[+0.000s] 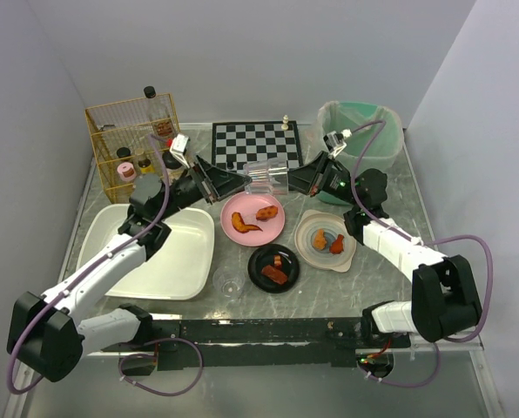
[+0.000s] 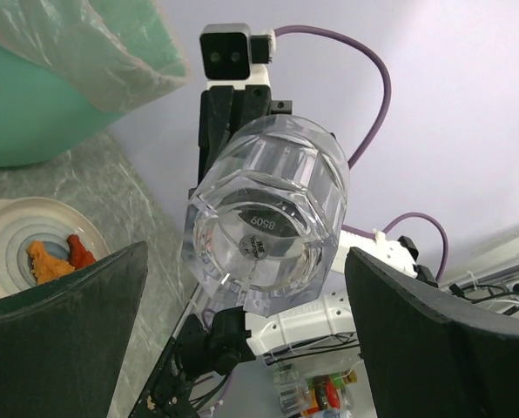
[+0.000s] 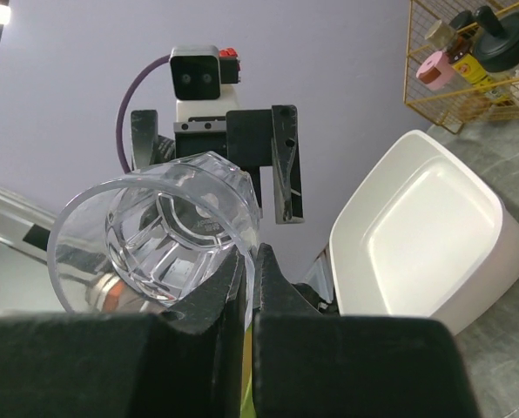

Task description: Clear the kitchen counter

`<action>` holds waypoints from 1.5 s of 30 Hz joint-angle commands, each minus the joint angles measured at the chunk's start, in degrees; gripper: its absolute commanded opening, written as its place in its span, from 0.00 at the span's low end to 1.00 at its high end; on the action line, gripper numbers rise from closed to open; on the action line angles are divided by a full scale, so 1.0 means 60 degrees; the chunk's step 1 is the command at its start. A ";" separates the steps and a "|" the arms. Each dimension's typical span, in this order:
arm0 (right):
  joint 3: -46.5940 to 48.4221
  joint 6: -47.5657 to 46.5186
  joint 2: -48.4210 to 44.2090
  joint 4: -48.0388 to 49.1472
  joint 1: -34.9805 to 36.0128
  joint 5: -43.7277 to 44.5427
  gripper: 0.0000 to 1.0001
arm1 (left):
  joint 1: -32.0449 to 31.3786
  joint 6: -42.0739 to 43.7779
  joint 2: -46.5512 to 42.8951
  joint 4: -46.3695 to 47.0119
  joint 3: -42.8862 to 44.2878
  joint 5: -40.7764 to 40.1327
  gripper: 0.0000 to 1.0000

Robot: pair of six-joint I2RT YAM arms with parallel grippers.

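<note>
Right now the glass [image 1: 266, 177] hangs sideways above the bench [image 1: 325, 296] near the chessboard [image 1: 258, 144], rim clenched in the right tool [image 1: 299, 179], long axis running tool to tool, base facing the wide-released left tool [image 1: 232, 183] just beside it.

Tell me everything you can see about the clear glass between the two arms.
The clear glass is a faceted tumbler with a smooth round rim and a dark sticker on its base. It lies sideways in the air; the right end effector pinches its rim, the open left end effector faces its base, not touching.
</note>
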 commanded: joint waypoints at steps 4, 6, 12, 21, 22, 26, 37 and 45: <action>-0.0103 0.0334 -0.0115 0.1037 -0.0056 -0.0105 0.00 | -0.0253 0.0018 0.0266 0.0919 0.0184 0.0367 0.99; -0.0133 0.0231 -0.0217 0.0890 -0.0071 -0.0120 0.00 | -0.0311 0.0047 0.0339 0.0934 0.0272 0.0323 0.99; -0.0176 -0.0077 -0.0437 0.0421 -0.0056 -0.0134 0.00 | -0.0414 0.0033 0.0530 0.1080 0.0389 0.0323 0.90; -0.0264 0.0040 -0.0335 0.0640 -0.0071 -0.0149 0.00 | -0.0517 0.0048 0.0603 0.1095 0.0551 0.0279 0.69; -0.0279 0.0069 -0.0320 0.0684 -0.0057 -0.0164 0.00 | -0.0517 0.0062 0.0618 0.1124 0.0565 0.0294 0.65; -0.0279 0.0041 -0.0305 0.0685 -0.0056 -0.0178 0.00 | -0.0546 -0.0040 0.0676 0.1212 0.0624 0.0352 0.42; 0.0305 -0.3190 -0.1738 -0.4299 -0.0495 0.1033 0.98 | -0.0488 0.1844 -0.0186 -0.2044 0.1471 -0.0845 0.01; 0.1230 -0.5936 -0.2927 -0.8968 -0.0686 0.3747 1.00 | 0.1326 0.4395 -0.1798 -0.7160 0.2263 -0.3760 0.01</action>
